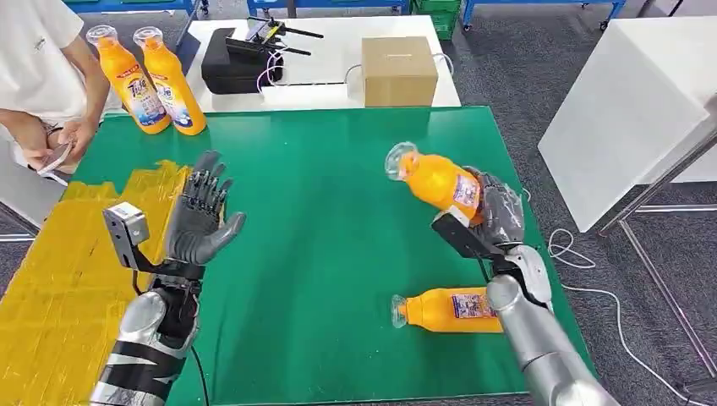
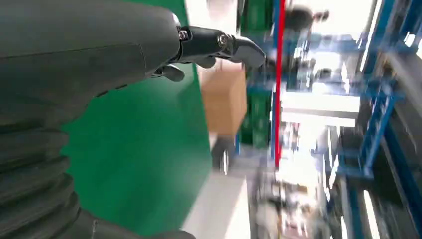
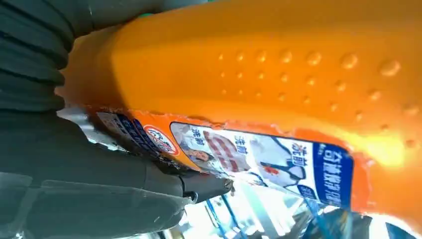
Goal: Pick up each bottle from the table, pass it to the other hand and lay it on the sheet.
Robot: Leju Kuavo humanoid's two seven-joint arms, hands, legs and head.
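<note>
Right hand (image 1: 499, 211) (fingers hidden) — around bottle (image 1: 435, 179)

Between your left hand's fingers (image 1: 203, 199) and the bottle (image 1: 435, 179) your right hand (image 1: 495, 211) is gripping, bare green mat (image 1: 330, 220) is lying open, a second bottle (image 1: 444, 309) is lying below your right fingers, two upright bottles (image 1: 156, 80) and a person's hands (image 1: 59, 144) are crowding beyond your left fingertips.

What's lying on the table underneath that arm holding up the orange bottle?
Another orange bottle lies on its side on the green table, cap pointing toward the middle. The right arm covers its base end, so that part cannot be seen.
</note>
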